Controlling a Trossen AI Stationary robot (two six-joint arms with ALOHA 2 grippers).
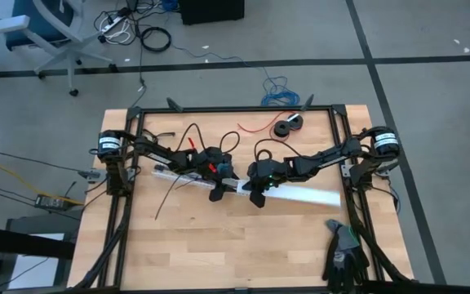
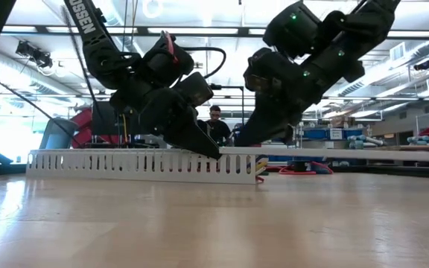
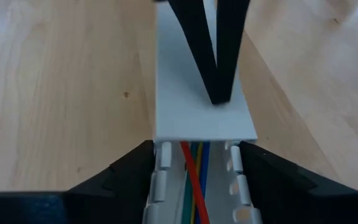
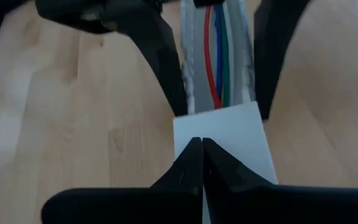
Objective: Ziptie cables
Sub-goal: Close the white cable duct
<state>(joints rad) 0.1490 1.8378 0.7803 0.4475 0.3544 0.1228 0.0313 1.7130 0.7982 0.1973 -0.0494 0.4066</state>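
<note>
**A:** Which step are you in?

**B:** Your cables (image 3: 194, 180) lie inside the slotted duct (image 2: 125, 164), mid-counter. Your left gripper (image 3: 194, 163) straddles it, fingers apart; your right gripper (image 4: 202, 163), fingers closed, presses the white lid (image 4: 229, 134).

**A:** Next?

**B:** Probably seat that lid.

**Your two dark arms, up close**

You are running two black six-joint arms. The left arm (image 2: 125, 67) carries white lettering down its upper link, a red patch near the wrist and a black cable looping off its wrist housing. The right arm (image 2: 311, 52) is blocky and shows small green lights on its housing. At each shoulder you see a white-banded motor drum (image 1: 108, 144). Each gripper's fingers (image 4: 194, 168) are matte black wedges tapering to narrow tips.
</note>
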